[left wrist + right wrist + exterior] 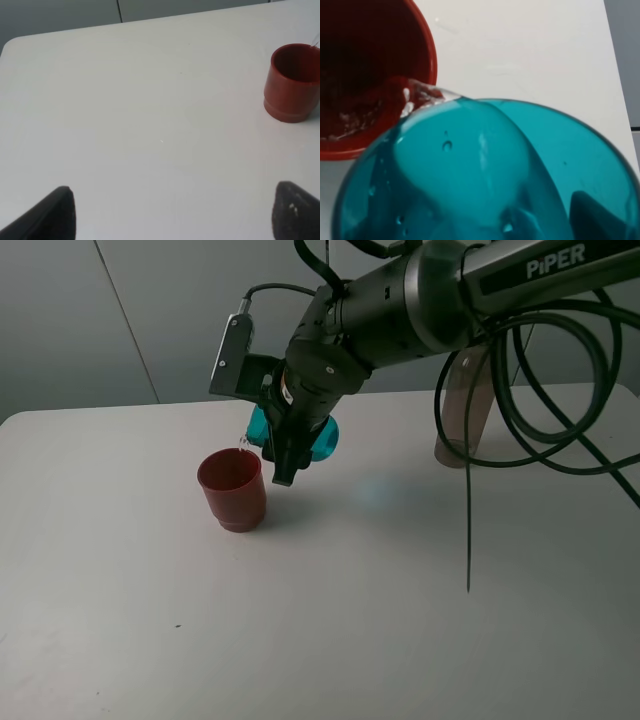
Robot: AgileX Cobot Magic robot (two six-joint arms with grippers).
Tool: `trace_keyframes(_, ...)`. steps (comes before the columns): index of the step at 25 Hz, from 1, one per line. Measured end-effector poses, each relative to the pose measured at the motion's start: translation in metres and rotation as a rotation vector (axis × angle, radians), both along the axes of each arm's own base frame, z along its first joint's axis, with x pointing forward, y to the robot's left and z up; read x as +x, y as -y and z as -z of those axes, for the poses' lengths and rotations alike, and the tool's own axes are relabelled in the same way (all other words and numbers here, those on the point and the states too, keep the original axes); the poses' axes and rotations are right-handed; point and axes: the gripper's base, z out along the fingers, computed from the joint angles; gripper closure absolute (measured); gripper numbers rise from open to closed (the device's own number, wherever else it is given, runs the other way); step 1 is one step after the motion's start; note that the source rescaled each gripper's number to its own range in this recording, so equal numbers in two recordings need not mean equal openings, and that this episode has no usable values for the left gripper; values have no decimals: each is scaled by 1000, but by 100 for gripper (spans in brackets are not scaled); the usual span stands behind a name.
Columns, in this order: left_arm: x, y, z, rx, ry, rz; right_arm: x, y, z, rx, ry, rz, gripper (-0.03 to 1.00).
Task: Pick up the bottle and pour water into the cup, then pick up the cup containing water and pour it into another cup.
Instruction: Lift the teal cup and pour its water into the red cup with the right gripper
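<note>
Teal cup hangs tipped in the right gripper, above the worktop at centre-far, its mouth turned left and down toward the red cup. From the right wrist view the teal rim sits just above the red cup's near-right edge, and a thin stream of water runs off the lip into it; some water already glistens inside. The right gripper is pinching the teal cup's wall, jaws pressed in on it. Its long axis points mostly down, so finishing the pour looks to call for more than roll about that axis. Left gripper hovers spread and empty over bare worktop, the red cup well off to one side. The bottle stands far right, apart.
</note>
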Motion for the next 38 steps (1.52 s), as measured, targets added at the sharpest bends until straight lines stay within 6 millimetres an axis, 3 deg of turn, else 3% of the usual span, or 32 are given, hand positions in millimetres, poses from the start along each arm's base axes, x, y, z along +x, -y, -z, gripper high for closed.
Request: trace_keyframes(38,0,0,0,0,0,0,7,-5,-10,-260,293,-306,95)
